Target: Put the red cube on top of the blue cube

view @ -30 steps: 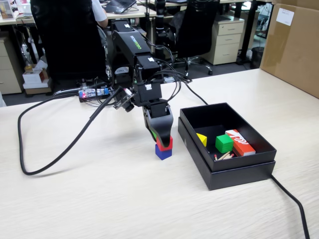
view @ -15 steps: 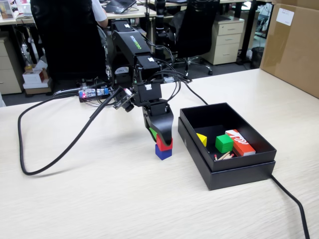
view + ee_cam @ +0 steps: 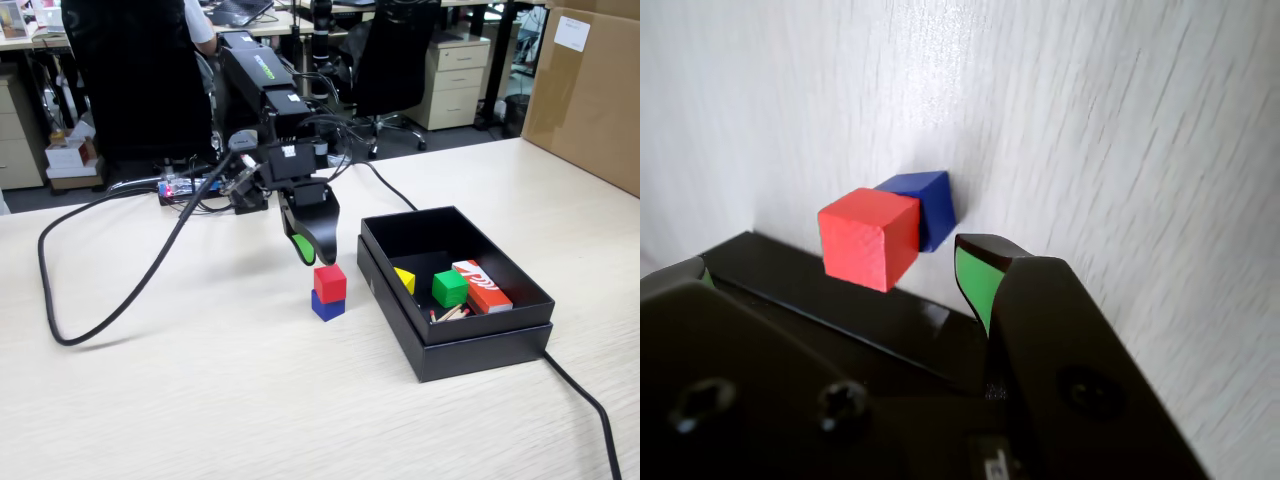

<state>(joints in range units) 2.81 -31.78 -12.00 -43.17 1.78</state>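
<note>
Two stacked cubes: red cube (image 3: 330,282) rests on blue cube (image 3: 327,305); tool (image 3: 312,252), jaws apart and empty above them, should retreat straight upward to avoid toppling the stack.

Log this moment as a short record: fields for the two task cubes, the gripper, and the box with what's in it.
red cube: sits on top of the blue cube, free of the gripper
blue cube: on the table, beside the black box
gripper: open, empty, above and just behind the stack
black box: open, to the right of the stack in the fixed view
box contents: green cube, yellow piece, red and white box
</note>
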